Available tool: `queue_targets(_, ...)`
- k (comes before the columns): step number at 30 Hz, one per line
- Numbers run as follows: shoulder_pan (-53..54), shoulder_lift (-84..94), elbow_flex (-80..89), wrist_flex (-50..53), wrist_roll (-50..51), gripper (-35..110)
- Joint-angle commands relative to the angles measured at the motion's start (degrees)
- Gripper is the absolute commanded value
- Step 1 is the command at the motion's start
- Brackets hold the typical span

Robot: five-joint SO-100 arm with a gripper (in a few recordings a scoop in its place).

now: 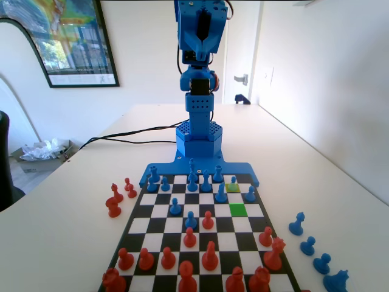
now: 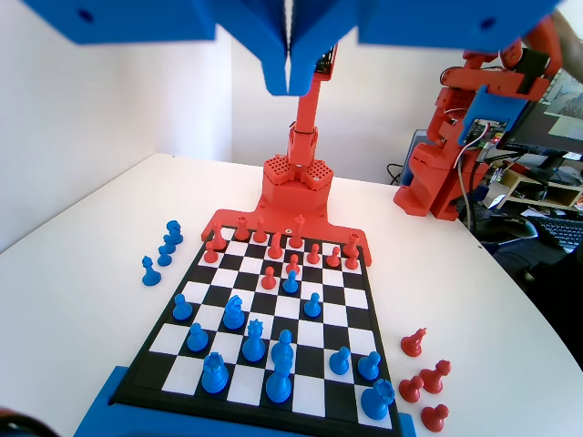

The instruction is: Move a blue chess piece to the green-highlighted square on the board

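The blue arm is raised high above its base, and my gripper (image 1: 203,52) hangs well above the board (image 1: 135,228), far from every piece. In the wrist view the gripper (image 2: 290,82) has its jaws pressed together with nothing between them. A small blue pawn (image 1: 233,180) stands on the duller yellow-green square (image 1: 232,189), in the second row from the arm. The green-highlighted square (image 1: 237,209) lies two rows nearer the camera in the same file and is bare. In the wrist view that pawn (image 2: 198,337) stands near the board's left edge.
Other blue pieces crowd the rows by the arm, with a blue piece (image 1: 222,193) just left of the file. Red pieces (image 1: 208,220) stand mid-board and along the near rows. Taken blue pieces (image 1: 296,224) lie right of the board and taken red ones (image 1: 113,201) left.
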Motion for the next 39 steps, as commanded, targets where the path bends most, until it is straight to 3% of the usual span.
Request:
queue_targets(1, 0.9, 1.1, 0.4, -1.1, -0.4, 2)
queue_targets(39, 0.7, 1.1, 0.4, -1.1, -0.4, 1)
